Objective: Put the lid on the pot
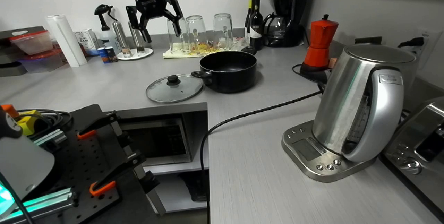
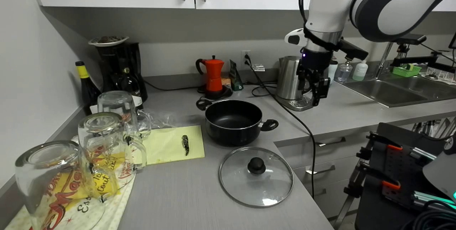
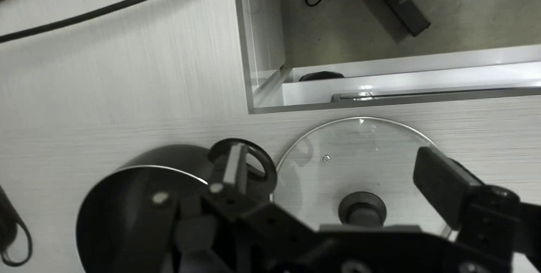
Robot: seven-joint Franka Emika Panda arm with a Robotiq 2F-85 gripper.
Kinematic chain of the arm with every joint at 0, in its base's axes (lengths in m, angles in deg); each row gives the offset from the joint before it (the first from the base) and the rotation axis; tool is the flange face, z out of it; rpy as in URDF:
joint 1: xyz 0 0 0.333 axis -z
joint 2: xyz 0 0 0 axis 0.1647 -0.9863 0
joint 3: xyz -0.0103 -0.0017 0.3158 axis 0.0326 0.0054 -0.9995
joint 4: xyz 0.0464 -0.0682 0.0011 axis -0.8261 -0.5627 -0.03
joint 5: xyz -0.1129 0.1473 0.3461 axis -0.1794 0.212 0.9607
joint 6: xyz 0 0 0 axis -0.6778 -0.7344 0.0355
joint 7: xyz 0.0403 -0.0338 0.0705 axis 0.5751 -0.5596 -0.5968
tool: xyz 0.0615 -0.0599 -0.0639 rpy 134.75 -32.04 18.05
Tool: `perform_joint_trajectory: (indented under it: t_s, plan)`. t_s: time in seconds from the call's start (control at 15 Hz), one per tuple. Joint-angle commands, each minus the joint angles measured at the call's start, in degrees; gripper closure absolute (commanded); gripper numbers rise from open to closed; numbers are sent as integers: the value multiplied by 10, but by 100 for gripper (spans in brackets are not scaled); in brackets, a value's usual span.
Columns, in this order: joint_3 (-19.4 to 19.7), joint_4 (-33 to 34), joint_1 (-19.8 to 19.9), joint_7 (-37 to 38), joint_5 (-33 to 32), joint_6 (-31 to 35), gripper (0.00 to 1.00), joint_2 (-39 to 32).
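The lid is clear glass with a metal rim and a black centre knob. It lies flat on the counter in both exterior views. The black pot stands open and uncovered right beside it, one side handle close to the lid's rim. My gripper is open and empty, high above the counter. In the wrist view, the lid shows between the spread fingers, its knob partly hidden by the gripper body. The left finger overlaps the pot and its handle.
A steel kettle, a red moka pot and a black cable are on the counter. Glass mugs stand on a cloth near the pot. The counter's front edge runs close to the lid.
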Motion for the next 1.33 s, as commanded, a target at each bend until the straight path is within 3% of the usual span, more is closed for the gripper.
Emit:
perform_joint_trajectory:
  t_s: [0.0,0.6,1.27]
  plan:
    - [-20,39,-23,-15,-9,-23,0,-55]
    - [-60,179,-46,-27,-67,-64,0,-228]
    - [-53,340,-65,-32,-123,-102,0,-414]
